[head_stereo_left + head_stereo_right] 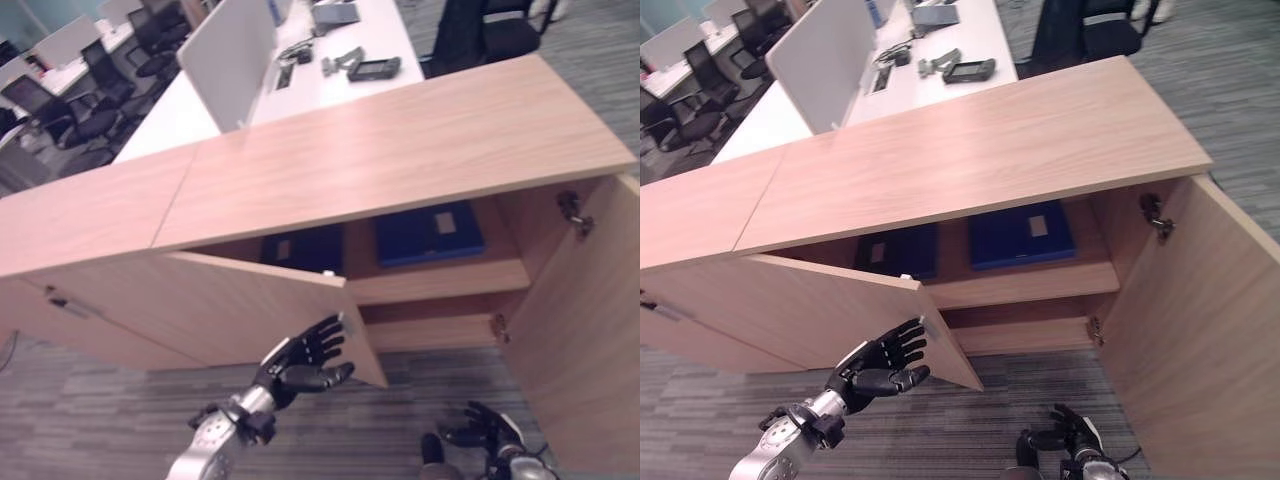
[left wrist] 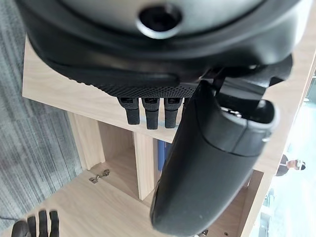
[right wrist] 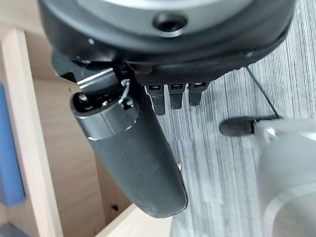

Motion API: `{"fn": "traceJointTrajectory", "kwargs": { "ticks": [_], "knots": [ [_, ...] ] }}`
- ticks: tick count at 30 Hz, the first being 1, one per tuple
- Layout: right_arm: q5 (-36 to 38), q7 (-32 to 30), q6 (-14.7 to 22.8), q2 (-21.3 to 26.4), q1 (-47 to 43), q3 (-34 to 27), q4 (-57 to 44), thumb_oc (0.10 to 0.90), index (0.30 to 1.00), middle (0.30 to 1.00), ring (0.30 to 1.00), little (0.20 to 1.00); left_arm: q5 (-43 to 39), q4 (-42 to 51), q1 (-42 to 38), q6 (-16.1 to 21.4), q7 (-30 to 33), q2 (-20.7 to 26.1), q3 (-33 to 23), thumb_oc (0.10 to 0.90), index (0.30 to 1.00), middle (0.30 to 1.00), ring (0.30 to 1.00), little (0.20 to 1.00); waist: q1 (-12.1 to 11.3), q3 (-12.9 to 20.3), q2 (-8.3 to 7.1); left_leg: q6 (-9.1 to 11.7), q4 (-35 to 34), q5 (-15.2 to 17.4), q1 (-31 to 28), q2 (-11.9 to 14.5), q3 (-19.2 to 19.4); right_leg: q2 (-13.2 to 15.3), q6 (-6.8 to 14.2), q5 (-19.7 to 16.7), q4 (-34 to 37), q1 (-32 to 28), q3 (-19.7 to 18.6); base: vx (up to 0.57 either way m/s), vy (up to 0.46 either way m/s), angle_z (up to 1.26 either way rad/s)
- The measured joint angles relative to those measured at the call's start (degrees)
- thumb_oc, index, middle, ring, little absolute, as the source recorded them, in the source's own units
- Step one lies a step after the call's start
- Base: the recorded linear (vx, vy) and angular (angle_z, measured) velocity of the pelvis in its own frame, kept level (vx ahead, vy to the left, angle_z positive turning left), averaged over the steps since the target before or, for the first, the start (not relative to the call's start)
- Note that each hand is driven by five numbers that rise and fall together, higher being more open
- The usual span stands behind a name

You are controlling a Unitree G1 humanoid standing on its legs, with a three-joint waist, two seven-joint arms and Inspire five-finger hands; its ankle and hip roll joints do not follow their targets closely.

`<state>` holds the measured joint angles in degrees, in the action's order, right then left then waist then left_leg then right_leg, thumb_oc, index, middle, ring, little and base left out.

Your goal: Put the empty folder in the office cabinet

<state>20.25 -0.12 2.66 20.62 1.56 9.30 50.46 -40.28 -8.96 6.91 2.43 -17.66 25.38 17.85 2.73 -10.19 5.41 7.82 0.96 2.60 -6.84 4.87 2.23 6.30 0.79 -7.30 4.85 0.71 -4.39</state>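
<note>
The wooden office cabinet stands with both doors swung out. On its upper shelf lie a dark navy folder and, to its right, a brighter blue folder with a pale label. My left hand is open and holds nothing, its straight fingertips right at the free edge of the left door. Low over the carpet in front of the cabinet hangs my right hand, relaxed, open and holding nothing. A strip of blue folder shows past the fingers in the left wrist view.
The right door stands wide open at the right. A lower shelf sits under the folders. Behind the cabinet is a white desk with a divider panel and small devices, and office chairs at the far left.
</note>
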Motion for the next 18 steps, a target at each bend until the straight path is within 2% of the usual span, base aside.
{"fn": "traceJointTrajectory", "kwargs": {
  "ticks": [2, 4, 5, 6, 7, 8, 9, 12, 15, 18],
  "knots": [
    [0.01, 0.09, 0.27, -0.53, -0.44, 0.19, -0.08, 0.8, 0.9, 0.9, 0.9, 0.9, 0.04, -1.8, -0.91, 0.94, 0.47, -0.64, 0.11, 0.8, 0.9, 0.9, 0.9, 0.9, -1.22, 0.06, -1.44, -1.18, -5.14, -0.8, 1.6, -2.4, -4.08, -0.05, 0.19, 0.14, 0.04, 0.03, -2.05, 0.21, -0.024, -0.77],
    [0.11, 0.09, 0.3, -0.33, -1.05, 0.54, -0.08, 0.8, 0.9, 0.9, 0.9, 0.9, 0.15, -2.72, -1.51, 1.87, 0.88, -2.03, 0.03, 0.8, 0.9, 0.9, 0.9, 0.9, -1.36, 0.17, -1.23, -2.75, -5.3, 0.87, 4.24, -4.21, -7.79, -0.86, 1.37, 0.98, -0.37, 1.38, -4.48, 0.15, -0.039, -0.7],
    [0.14, 0.2, 0.36, 0.09, -1.57, 0.63, -0.06, 0.8, 0.9, 0.9, 0.9, 0.9, 0.14, -3.46, -1.77, 2.41, 1.09, -2.86, -0.05, 0.8, 0.9, 0.9, 0.9, 0.9, -1.96, 0.4, -0.31, -4.61, -4.54, 1.53, 5.07, -4.68, -9.64, -1.38, 1.93, 1.42, -0.99, 2.22, -5.92, 0.11, -0.03, -1.62],
    [0.22, 0.36, 0.34, -1.41, -2.79, 0.85, 0.09, 0.8, 0.9, 0.9, 0.9, 0.9, 0.16, -6.97, -1.88, 3.16, 2.19, -4.75, -1.22, 0.8, 0.9, 0.9, 0.9, 0.9, -3.18, 0.5, 0.46, -6.1, -3.13, -0.59, 4.9, -3.59, -6.06, -3.54, 3.41, 2.65, -6.04, 4.13, -5.54, 0.2, 0.058, -1.64],
    [0.22, 0.59, 0.3, -2.37, -2.51, 1.19, -0.16, 0.8, 0.9, 0.9, 0.9, 0.9, 0.14, -7.85, -1.52, 3.48, 2.59, -4.85, -2.19, 0.8, 0.9, 0.9, 0.9, 0.9, -3.06, 0.59, 0.25, -6.26, -3.28, -1.33, 4.68, -3.02, -4.66, -4.46, 3.52, 4.0, -9.56, 4.57, -5.16, 0.18, 0.073, -1.54],
    [0.26, 1.14, 0.39, -3.56, -1.33, 1.27, -0.4, 0.8, 0.9, 0.9, 0.9, 0.9, 0.27, -8.72, -1.63, 4.01, 3.5, -4.08, -2.54, 0.8, 0.9, 0.9, 0.9, 0.9, -2.59, 0.92, -0.37, -6.4, -3.41, -1.93, 3.87, -3.09, -3.54, -4.48, 3.3, 5.69, -12.4, 4.2, -4.46, 0.25, 0.115, -0.73],
    [0.26, 2.16, 0.29, -4.69, 0.96, 1.2, -1.34, 0.8, 0.9, 0.9, 0.9, 0.9, 2.07, -11.63, -2.68, 4.37, 4.5, -3.46, -3.55, 0.8, 0.9, 0.9, 0.9, 0.9, -2.35, 1.08, -1.51, -6.42, -5.13, -3.75, 0.59, -3.34, -1.85, -4.14, 2.85, 7.9, -10.58, 1.35, -4.27, 0.12, 0.048, -0.64],
    [0.8, 2.81, 0.21, -5.18, 4.82, 1.08, -2.01, 0.8, 0.9, 0.9, 0.9, 0.9, 3.78, -15.31, -4.02, 4.49, 7.17, -3.55, -5.72, 0.8, 0.9, 0.9, 0.9, 0.9, 1.16, 1.44, -1.52, -7.29, -5.68, -3.64, -1.68, -3.81, -0.3, -3.04, 4.17, 6.13, -6.09, -2.32, -4.44, 0.12, 0.087, -0.26],
    [1.98, 3.51, 0.11, -4.45, 7.17, 1.08, -2.84, 0.8, 0.9, 0.9, 0.9, 0.9, 5.24, -19.45, -7.0, 4.94, 8.46, -3.55, -6.79, 0.8, 0.9, 0.9, 0.9, 0.9, 2.6, 1.55, -1.25, -7.5, -5.53, -3.77, -2.03, -4.1, 0.9, -2.53, 3.9, 3.14, -1.39, -4.76, -5.11, 0.09, 0.117, -0.17],
    [2.49, 3.63, 0.15, -4.18, 7.26, 0.99, -2.84, 0.8, 0.9, 0.9, 0.9, 0.9, 5.79, -23.75, -10.86, 4.99, 9.73, -3.29, -7.76, 0.8, 0.9, 0.9, 0.9, 0.9, 3.38, 1.63, -1.33, -7.46, -5.55, -3.59, -2.5, -3.88, 1.7, -2.69, 3.86, 2.26, 0.08, -5.75, -5.66, 0.06, 0.104, -0.14]
  ]
}}
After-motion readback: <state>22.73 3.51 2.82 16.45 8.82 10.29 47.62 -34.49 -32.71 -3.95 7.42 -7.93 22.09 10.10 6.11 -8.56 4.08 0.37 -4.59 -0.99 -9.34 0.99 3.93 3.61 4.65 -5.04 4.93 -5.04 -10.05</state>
